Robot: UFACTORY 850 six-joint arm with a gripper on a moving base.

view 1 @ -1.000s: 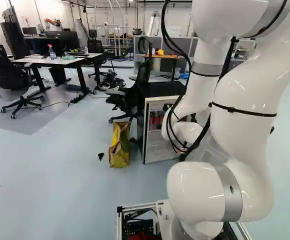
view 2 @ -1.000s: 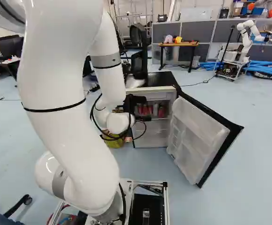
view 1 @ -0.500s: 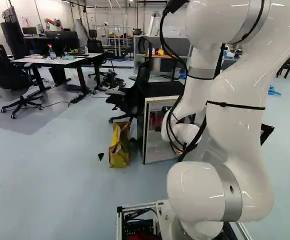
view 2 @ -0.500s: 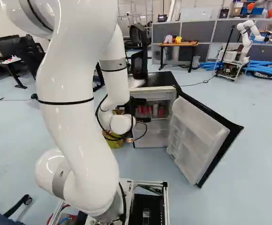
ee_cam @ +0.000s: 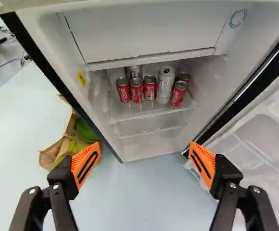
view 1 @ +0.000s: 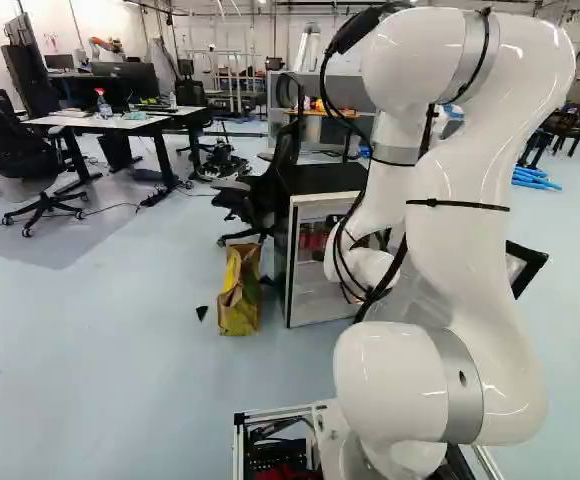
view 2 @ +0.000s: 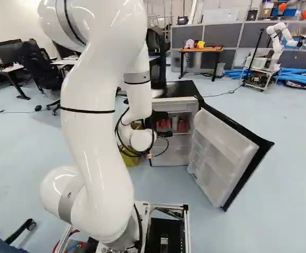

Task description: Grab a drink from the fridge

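Observation:
My gripper (view 2: 162, 134) is partly hidden behind the wrist, in front of the fridge (view 2: 179, 90) in the right base view. In the wrist view the gripper (ee_cam: 144, 155) stands wide open, nothing between its fingers. Ahead of it is the open fridge's inside, where red cans (ee_cam: 123, 90) and a taller silver can (ee_cam: 166, 85) stand upright on a shelf (ee_cam: 146, 111). One red can (ee_cam: 179, 94) is beside the silver one; more cans are partly hidden behind. The fingers do not touch any can. The fridge door (view 2: 224, 153) is swung open.
A closed compartment (ee_cam: 146, 33) is above the cans. A yellow-green bag (view 1: 239, 290) sits on the floor beside the fridge, near a black office chair (view 1: 270, 190). Another robot (view 2: 274, 50) stands far back, by blue tubes (view 2: 300, 78).
The arm's upper links have swung rightward in the right base view and leftward in the left one. The wrist has shifted slightly right in the right base view. Base, fridge and door have stayed put.

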